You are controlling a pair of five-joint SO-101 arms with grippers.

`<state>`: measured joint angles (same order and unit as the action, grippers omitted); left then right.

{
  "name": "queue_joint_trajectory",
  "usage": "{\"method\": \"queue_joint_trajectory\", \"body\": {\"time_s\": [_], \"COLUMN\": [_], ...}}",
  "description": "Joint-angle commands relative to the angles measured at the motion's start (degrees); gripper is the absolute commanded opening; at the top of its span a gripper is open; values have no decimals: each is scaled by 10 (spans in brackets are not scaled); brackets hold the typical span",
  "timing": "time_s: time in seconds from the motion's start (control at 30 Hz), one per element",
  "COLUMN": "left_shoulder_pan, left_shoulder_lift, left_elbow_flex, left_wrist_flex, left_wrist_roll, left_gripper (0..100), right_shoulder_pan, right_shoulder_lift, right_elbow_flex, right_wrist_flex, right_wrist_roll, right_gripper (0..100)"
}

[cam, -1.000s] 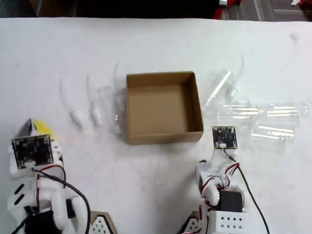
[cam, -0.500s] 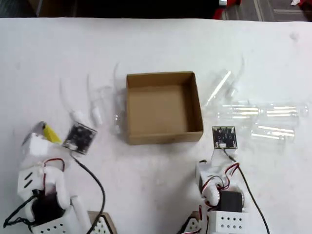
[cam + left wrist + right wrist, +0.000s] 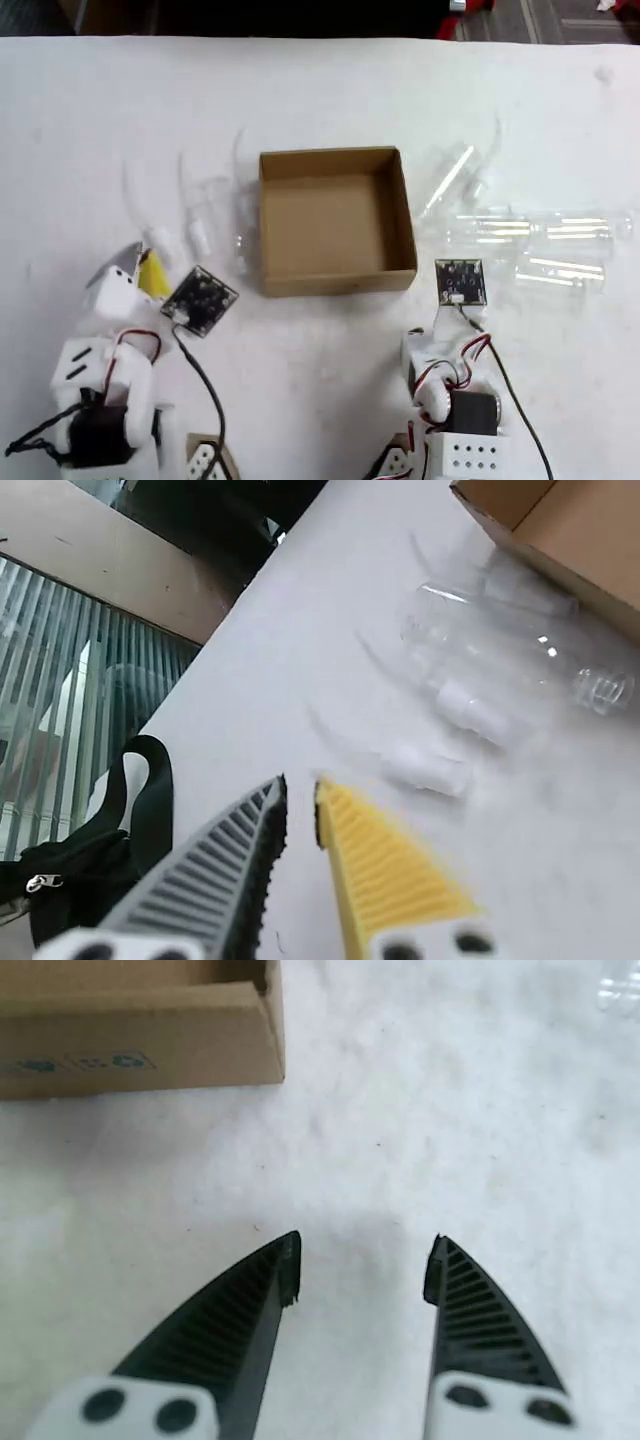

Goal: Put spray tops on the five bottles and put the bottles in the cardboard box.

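The open cardboard box [image 3: 335, 220] sits mid-table with nothing in it. Left of it lie three white spray tops [image 3: 160, 242] [image 3: 197, 236] with curved tubes, and a clear bottle [image 3: 240, 232] rests against the box wall. Several clear bottles [image 3: 520, 235] lie to the right of the box. My left gripper [image 3: 143, 252] is just short of the nearest spray top [image 3: 430, 770]; its grey and yellow fingers are almost together with nothing between them [image 3: 298, 783]. My right gripper [image 3: 362, 1250] is open over bare table near the box's front right corner [image 3: 130, 1030].
A white cloth covers the table [image 3: 320, 90], whose far edge meets a dark floor. The right arm's base [image 3: 455, 400] is at the front edge, the left arm's base [image 3: 100, 430] at the front left. A black bag [image 3: 90, 850] lies off the table's side.
My left arm has swung from the front left corner toward the spray tops, turning its gripper that way. The right arm, box and bottles have not moved.
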<state>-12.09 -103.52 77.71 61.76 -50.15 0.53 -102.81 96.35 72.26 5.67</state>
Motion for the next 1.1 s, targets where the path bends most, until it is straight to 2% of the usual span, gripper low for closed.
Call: {"method": "queue_joint_trajectory", "body": {"time_s": [0.0,0.17,0.4,0.5,0.67,0.77,0.9,1.07], "left_shoulder_pan": [19,16,23,55,137,162,160,138], "left_shoulder_lift": [14,146,441,521,608,655,722,808], "left_elbow_flex": [-67,-131,-309,-357,-396,-409,-405,-407], "left_wrist_flex": [43,45,45,46,40,20,-28,-50], "left_wrist_roll": [15,19,140,189,246,276,311,339], "left_gripper": [100,98,98,98,101,102,102,102], "right_shoulder_pan": [3,3,3,3,3,3,3,3], "right_shoulder_lift": [-1,-1,-1,-1,-1,-1,-1,-1], "right_elbow_flex": [5,5,5,5,5,5,5,5], "right_wrist_flex": [3,3,3,3,3,3,3,3], "right_wrist_roll": [7,7,7,7,7,7,7,7], "right_gripper": [184,184,184,184,184,184,184,184]}}
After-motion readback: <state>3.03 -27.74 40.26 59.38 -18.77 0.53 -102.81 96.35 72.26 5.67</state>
